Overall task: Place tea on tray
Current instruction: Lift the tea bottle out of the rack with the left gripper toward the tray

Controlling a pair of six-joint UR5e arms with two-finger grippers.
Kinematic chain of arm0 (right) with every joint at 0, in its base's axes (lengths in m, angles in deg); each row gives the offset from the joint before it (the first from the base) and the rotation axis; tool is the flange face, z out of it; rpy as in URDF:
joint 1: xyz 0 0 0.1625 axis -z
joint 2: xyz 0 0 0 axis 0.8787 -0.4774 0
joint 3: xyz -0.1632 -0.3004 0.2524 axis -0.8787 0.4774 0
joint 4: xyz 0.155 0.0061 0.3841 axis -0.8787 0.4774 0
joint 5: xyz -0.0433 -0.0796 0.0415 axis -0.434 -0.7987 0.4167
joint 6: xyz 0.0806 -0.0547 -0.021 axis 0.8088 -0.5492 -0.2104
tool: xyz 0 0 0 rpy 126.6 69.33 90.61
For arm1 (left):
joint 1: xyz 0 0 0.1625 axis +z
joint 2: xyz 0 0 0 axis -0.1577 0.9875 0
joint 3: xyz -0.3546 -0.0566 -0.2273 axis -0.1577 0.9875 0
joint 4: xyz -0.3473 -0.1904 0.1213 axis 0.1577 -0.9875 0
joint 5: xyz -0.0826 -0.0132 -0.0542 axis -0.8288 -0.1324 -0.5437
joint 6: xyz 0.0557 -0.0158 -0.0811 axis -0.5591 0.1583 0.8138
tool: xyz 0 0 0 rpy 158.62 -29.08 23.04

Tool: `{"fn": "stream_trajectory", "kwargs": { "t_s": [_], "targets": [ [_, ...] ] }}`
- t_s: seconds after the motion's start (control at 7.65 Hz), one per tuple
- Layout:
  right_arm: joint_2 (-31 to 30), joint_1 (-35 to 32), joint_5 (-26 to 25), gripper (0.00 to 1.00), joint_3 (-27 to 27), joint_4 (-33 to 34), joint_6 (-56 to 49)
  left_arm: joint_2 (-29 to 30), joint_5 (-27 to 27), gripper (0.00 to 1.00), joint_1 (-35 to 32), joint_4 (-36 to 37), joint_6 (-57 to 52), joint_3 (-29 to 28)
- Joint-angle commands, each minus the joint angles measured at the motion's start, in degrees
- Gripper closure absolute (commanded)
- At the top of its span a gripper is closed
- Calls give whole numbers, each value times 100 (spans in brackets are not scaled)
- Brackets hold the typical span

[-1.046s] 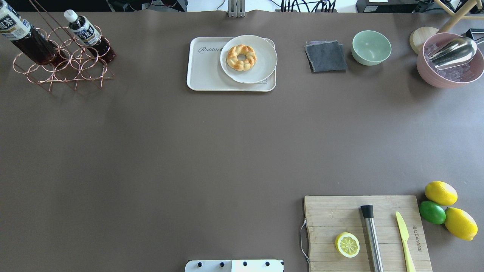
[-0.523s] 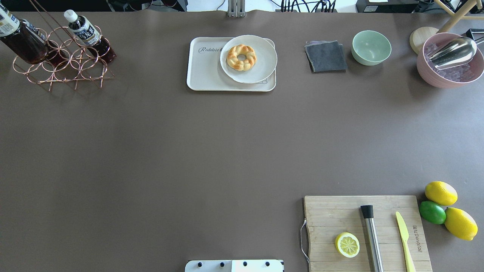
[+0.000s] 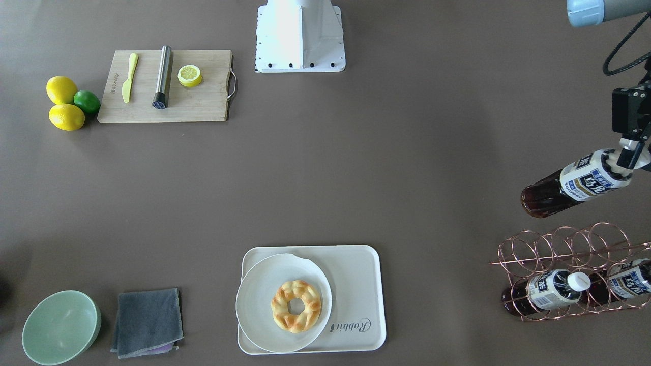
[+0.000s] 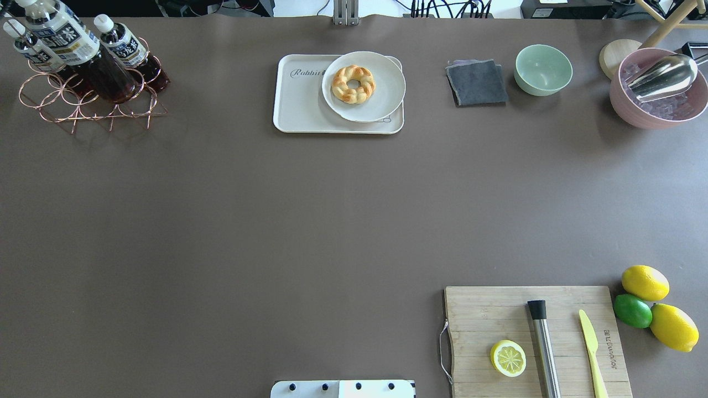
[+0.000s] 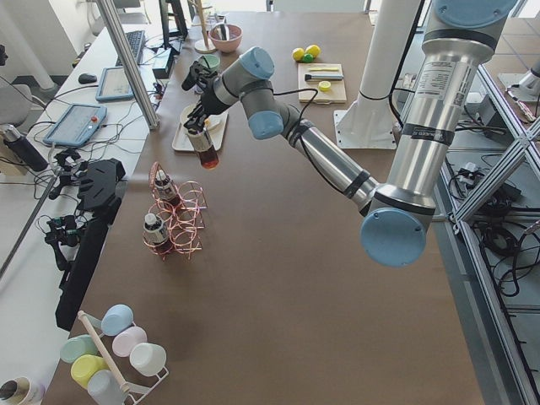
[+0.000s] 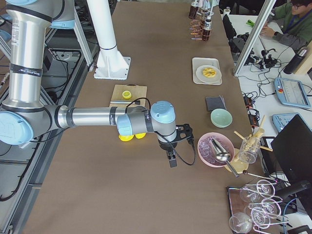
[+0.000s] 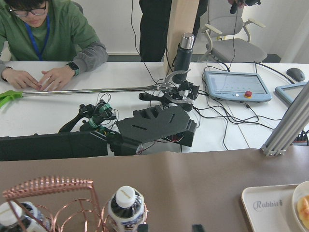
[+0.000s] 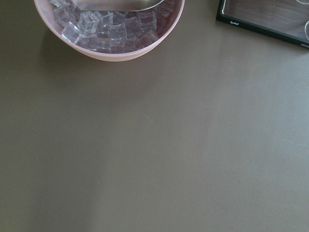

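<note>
My left gripper (image 3: 628,156) is shut on the neck of a tea bottle (image 3: 590,181) and holds it tilted in the air by the copper wire rack (image 3: 559,244). In the overhead view the held bottle (image 4: 83,52) hangs over the rack between two more tea bottles (image 4: 124,48) (image 4: 32,48) that stand in its rings. The cream tray (image 4: 301,105) lies at the far middle of the table with a white plate (image 4: 381,99) and a braided doughnut on it. My right gripper (image 6: 171,159) hovers near the pink ice bowl; I cannot tell whether it is open or shut.
A grey cloth (image 4: 477,83), a green bowl (image 4: 543,69) and a pink bowl of ice with a metal scoop (image 4: 658,108) stand to the right of the tray. A cutting board (image 4: 481,315) with half a lemon, a muddler and a knife lies near right, with lemons and a lime (image 4: 644,282) beside it.
The held tea bottle has moved right from the table's far left edge to over the rack. The rack's left bottle now shows behind it.
</note>
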Motion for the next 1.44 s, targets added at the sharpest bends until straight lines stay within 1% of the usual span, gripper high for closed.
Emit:
{"fn": "stream_trajectory", "kwargs": {
  "t_s": [0.0,0.13,0.26,0.39,0.52,0.65,0.78,0.92,1.05,1.31],
  "targets": [
    [0,3,0,0,4,5,10,1003,346,100,1303,373,257,83],
    [0,-6,0,0,4,5,10,1223,1131,100,1970,373,206,74],
    [9,-6,0,0,12,-4,18,1487,2000,100,2803,373,-81,-13],
    [9,-6,0,0,4,-4,19,1803,2636,100,3394,382,-502,-118],
    [9,-6,0,0,12,5,27,1971,2825,100,3687,382,-576,-250],
    [9,2,8,0,13,5,36,1999,2922,100,3742,382,-585,-338],
    [9,3,8,0,13,5,45,1990,3593,100,4187,382,-603,-443],
    [0,-6,8,0,21,5,36,2199,4261,100,4670,391,-864,-645],
    [0,-6,17,0,21,5,45,2340,4390,100,4718,469,-997,-795],
    [0,-6,17,0,21,5,45,2316,4400,100,4719,461,-990,-1006]
  ]
}}
